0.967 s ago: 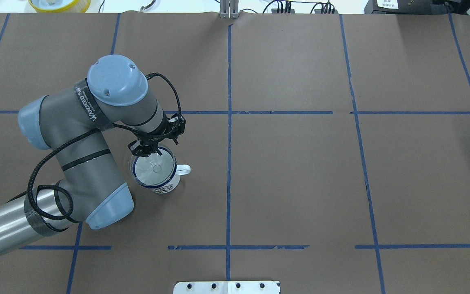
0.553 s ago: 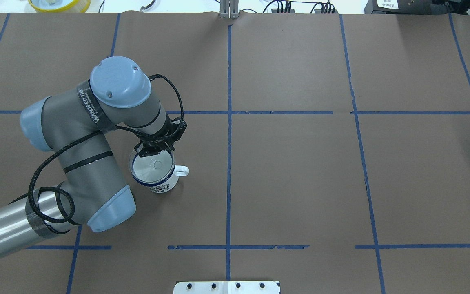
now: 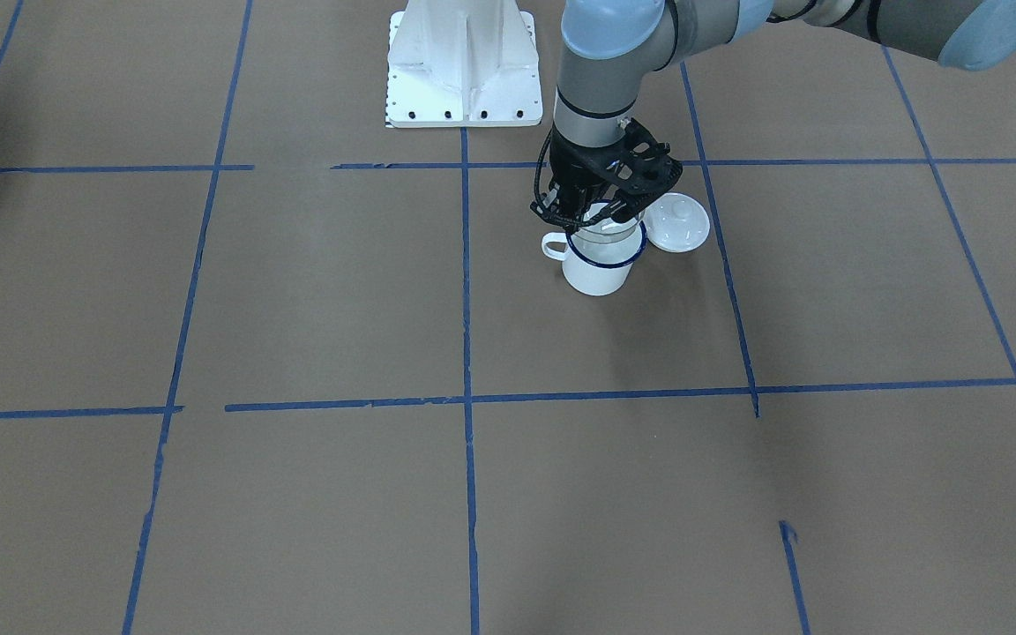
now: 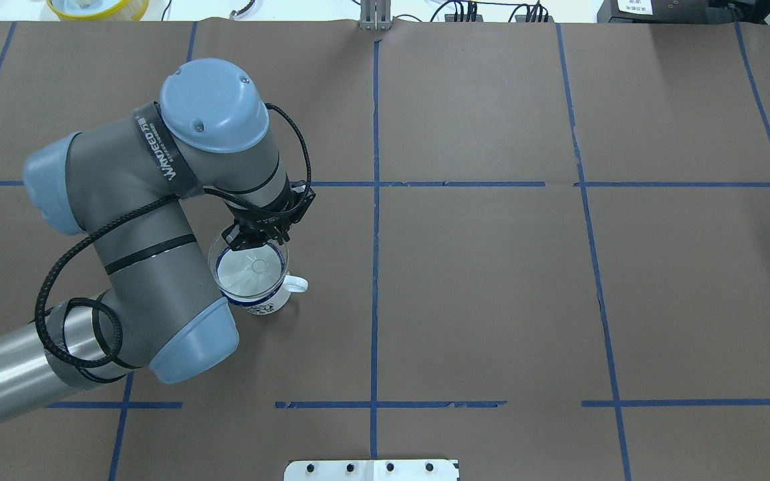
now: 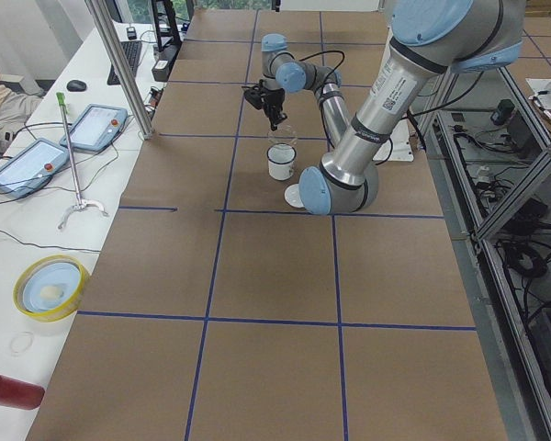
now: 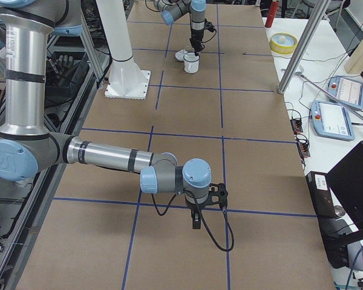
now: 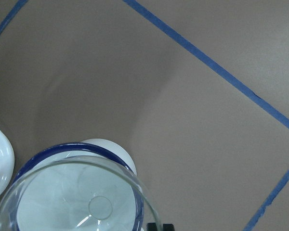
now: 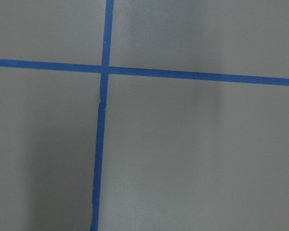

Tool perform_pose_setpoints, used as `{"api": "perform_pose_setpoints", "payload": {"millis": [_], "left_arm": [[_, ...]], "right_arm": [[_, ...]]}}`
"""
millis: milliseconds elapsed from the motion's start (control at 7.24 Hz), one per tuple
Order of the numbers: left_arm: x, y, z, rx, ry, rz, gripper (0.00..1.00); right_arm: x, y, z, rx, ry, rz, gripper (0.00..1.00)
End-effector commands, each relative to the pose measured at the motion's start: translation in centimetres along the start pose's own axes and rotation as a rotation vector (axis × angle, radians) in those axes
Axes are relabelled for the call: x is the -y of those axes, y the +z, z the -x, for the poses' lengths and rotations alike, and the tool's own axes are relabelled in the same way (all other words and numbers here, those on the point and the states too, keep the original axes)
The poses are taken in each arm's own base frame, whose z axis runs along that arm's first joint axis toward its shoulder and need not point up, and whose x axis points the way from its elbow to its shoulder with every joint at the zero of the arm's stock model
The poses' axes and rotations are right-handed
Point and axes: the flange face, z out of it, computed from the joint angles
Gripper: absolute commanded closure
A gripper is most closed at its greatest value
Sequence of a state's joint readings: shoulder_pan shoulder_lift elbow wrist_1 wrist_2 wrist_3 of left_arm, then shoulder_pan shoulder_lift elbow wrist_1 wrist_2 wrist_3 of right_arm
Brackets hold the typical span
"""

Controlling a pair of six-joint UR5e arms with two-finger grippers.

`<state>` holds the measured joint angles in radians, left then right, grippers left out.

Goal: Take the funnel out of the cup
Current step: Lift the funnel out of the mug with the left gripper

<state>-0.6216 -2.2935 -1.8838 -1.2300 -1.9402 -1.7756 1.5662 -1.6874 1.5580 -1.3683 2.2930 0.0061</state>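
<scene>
Left gripper (image 4: pixel 255 243) clamped on the funnel (image 4: pixel 250 270) rim at the cup (image 4: pixel 266 306) mouth; arm strap (image 4: pixel 161 151) reads roughly "WANDEEO"; right gripper (image 6: pixel 196 221) state indiscernible.

One funnel (image 4: pixel 249 268), one cup (image 3: pixel 596 275), and seemingly one lid (image 3: pixel 680 222).

Overhead looks down from behind the robot (image 3: pixel 459 62); the front camera faces it. Side cameras look along the table (image 5: pixel 266 276). The left wrist camera, close above, shares the cup (image 7: pixel 70 146) with them; the right's seemingly hangs close over the table.
</scene>
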Motion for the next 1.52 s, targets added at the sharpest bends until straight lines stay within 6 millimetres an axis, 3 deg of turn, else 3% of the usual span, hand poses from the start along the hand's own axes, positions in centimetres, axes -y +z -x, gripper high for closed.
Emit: {"api": "perform_pose_setpoints", "payload": {"millis": [0,138,276,414,553,691,967,1105,1382], "left_arm": [[3.3,-6.2,0.4,-0.093,-0.035,-0.075,1.0],[6.4,-7.8,0.0,-0.207,-0.039,-0.097,1.0],[9.3,-7.2,0.3,-0.308,-0.038,-0.109,1.0],[14.0,-4.6,-1.0,-0.384,-0.049,-0.129,1.0],[17.3,-2.0,-2.0,-0.486,-0.123,-0.111,1.0],[19.4,1.8,-0.5,-0.571,-0.143,-0.079,1.0],[23.6,7.5,1.1,-0.748,-0.227,-0.148,1.0],[22.7,10.1,1.6,-0.791,-0.224,-0.149,1.0],[23.5,12.4,2.7,-0.858,-0.205,-0.146,1.0]], "right_arm": [[0.0,0.0,0.0,0.0,0.0,0.0,0.0],[0.0,0.0,0.0,-0.001,0.001,0.001,0.0],[0.0,0.0,0.0,0.0,0.0,0.0,0.0],[0.0,0.0,0.0,0.0,0.001,0.001,0.0],[0.0,0.0,0.0,0.0,0.001,0.001,0.0],[0.0,0.0,0.0,-0.001,0.001,0.001,0.0],[0.0,0.0,0.0,0.0,0.001,0.001,0.0],[0.0,0.0,0.0,0.0,0.001,0.001,0.0],[0.0,0.0,0.0,0.0,0.001,0.001,0.0]]}}
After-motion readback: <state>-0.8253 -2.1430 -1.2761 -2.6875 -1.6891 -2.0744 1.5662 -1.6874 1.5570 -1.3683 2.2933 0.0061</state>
